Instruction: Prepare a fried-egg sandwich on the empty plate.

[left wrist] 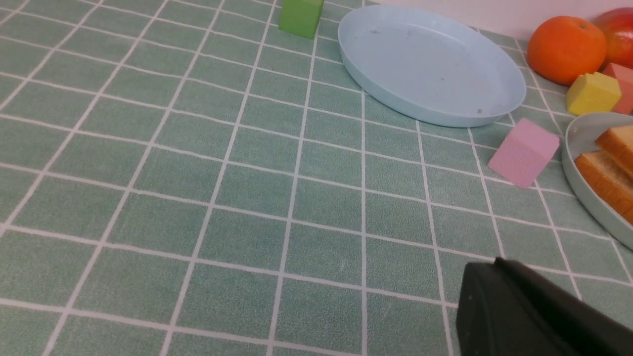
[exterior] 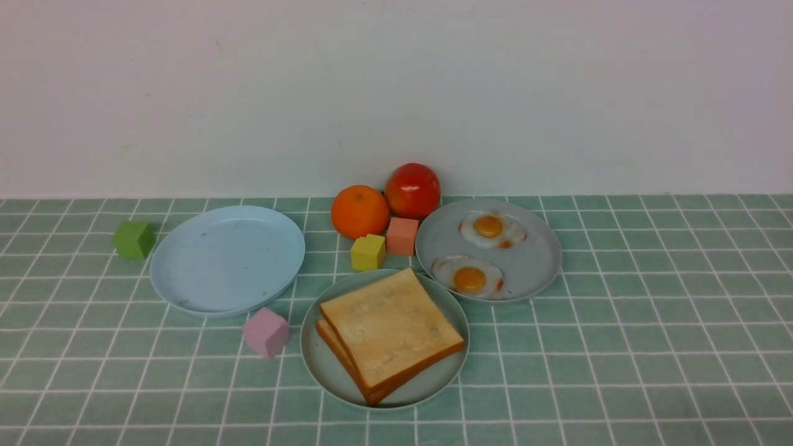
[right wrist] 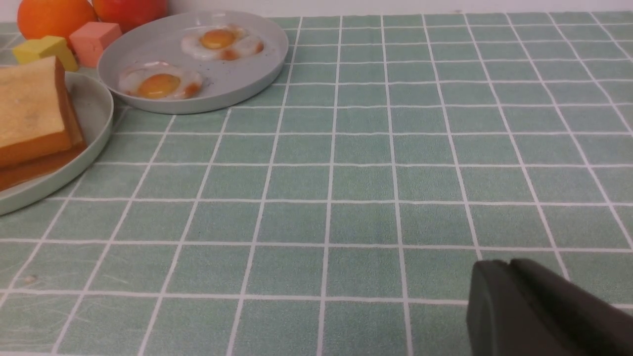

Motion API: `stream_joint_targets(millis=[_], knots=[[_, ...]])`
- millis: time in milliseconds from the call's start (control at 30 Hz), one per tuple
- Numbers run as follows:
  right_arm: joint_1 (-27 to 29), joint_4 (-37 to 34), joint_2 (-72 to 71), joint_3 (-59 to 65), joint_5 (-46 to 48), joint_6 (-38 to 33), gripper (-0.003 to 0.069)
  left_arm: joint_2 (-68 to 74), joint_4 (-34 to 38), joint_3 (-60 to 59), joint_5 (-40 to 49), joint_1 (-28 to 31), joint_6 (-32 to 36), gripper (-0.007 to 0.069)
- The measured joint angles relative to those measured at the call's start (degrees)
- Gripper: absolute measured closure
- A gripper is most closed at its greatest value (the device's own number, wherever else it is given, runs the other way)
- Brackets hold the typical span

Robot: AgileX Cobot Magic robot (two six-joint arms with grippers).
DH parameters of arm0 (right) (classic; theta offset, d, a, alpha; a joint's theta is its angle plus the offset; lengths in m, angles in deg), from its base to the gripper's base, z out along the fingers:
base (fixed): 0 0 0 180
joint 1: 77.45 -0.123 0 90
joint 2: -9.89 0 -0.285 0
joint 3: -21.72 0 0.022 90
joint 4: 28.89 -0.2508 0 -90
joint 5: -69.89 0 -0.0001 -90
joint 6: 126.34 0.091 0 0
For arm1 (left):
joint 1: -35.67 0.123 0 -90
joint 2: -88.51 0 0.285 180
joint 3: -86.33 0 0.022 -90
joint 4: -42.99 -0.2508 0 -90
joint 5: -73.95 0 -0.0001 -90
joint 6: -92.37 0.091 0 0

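Mint-green and round, the plate (exterior: 322, 365) sat at the near middle of the tiled tablecloth (exterior: 619, 347), carrying two toasted bread slices (exterior: 390, 331) stacked one on the other, the top one slightly turned. No egg could be seen between them. Just behind and to the right, a grey plate (exterior: 539, 272) held two fried eggs (exterior: 469, 277), while a light blue plate (exterior: 227, 260) lay to the left. An orange (exterior: 359, 211), a tomato (exterior: 412, 190) and yellow (exterior: 368, 252), salmon (exterior: 403, 236), pink (exterior: 266, 332) and green (exterior: 133, 239) blocks stood around them. The left gripper (left wrist: 499, 301) hung over bare cloth, pressed together and holding nothing. The right gripper (right wrist: 509, 301) showed only a dark edge; whether it was apart could not be told.
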Motion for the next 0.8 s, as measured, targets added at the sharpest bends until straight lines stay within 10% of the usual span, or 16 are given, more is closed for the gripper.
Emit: stream_joint_targets(millis=[800], knots=[[0.0,0.0,0.0,0.0,0.0,0.0,0.0573,0.0,0.0,0.0,0.0,0.0,0.0,0.0624]])
